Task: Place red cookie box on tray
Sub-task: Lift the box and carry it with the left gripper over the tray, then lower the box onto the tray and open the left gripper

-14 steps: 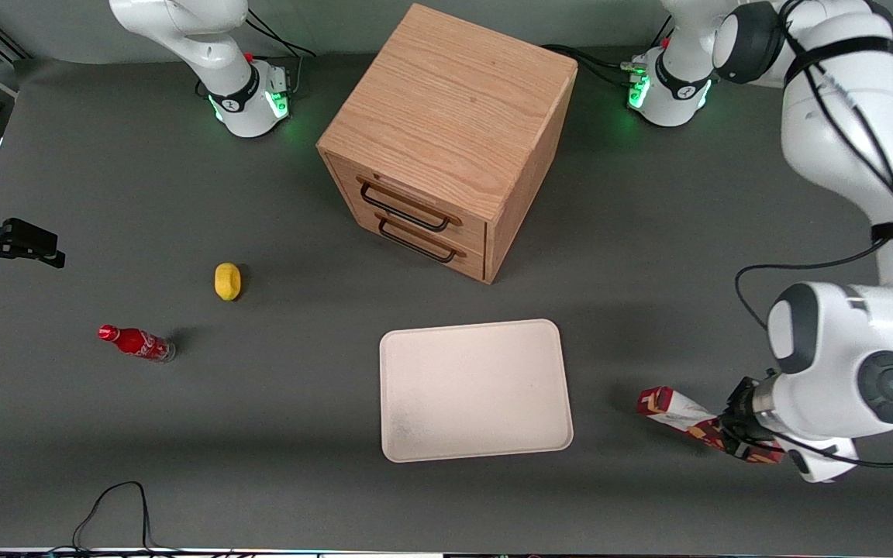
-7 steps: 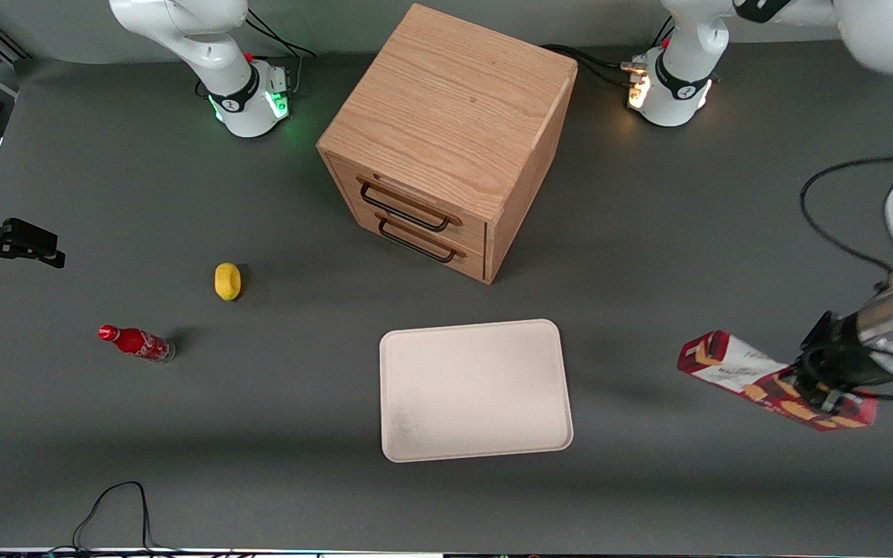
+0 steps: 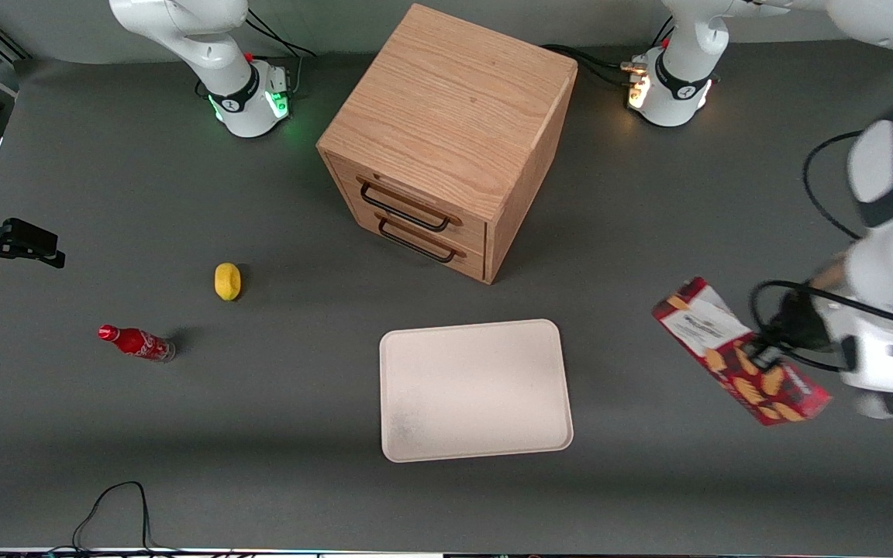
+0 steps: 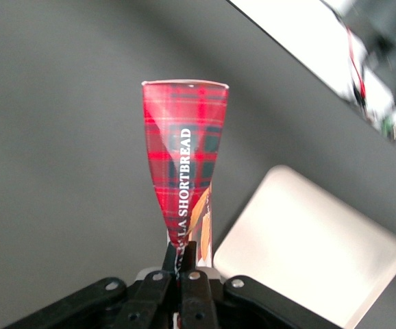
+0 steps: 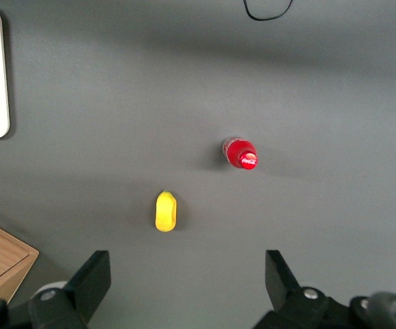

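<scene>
The red cookie box (image 3: 733, 349) hangs tilted in the air toward the working arm's end of the table, white label end up and toward the tray. My gripper (image 3: 766, 355) is shut on the box's edge near its middle. In the left wrist view the gripper (image 4: 183, 257) pinches the thin edge of the tartan box (image 4: 184, 157), which stretches away from the fingers. The cream-white tray (image 3: 477, 387) lies flat on the table with nothing on it, beside the held box and lower; its corner (image 4: 307, 247) shows past the box.
A wooden two-drawer cabinet (image 3: 454, 132) stands farther from the front camera than the tray. Toward the parked arm's end lie a yellow fruit (image 3: 227, 280) and a small red cola bottle (image 3: 136, 342). A black cable (image 3: 113, 504) loops at the near table edge.
The box was low by the table a second ago. The gripper has lifted it and swung it round, so it now hangs higher and steeper. The tray has not moved.
</scene>
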Robot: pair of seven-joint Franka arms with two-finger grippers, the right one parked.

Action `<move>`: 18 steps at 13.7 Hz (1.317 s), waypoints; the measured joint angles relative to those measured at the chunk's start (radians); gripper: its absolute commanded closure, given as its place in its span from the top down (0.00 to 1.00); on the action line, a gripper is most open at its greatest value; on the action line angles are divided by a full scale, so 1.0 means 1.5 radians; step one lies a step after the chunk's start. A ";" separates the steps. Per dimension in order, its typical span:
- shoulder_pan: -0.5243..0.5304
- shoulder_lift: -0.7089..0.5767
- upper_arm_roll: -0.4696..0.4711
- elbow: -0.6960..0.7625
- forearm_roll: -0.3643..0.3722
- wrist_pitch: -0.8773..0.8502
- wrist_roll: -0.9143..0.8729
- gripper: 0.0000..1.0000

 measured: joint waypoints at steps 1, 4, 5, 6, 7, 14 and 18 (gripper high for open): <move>-0.030 0.001 -0.001 -0.002 0.005 0.000 0.022 0.00; -0.103 0.017 -0.001 -0.009 0.014 0.006 0.083 0.00; -0.120 0.026 -0.002 -0.009 0.014 0.014 0.117 0.00; -0.134 0.032 -0.002 -0.009 0.015 0.020 0.157 0.00; -0.147 0.037 -0.002 -0.009 0.015 0.027 0.190 0.00; -0.169 0.092 0.009 -0.026 0.015 0.123 0.233 0.00; -0.147 0.146 0.013 -0.103 0.015 0.268 0.238 0.00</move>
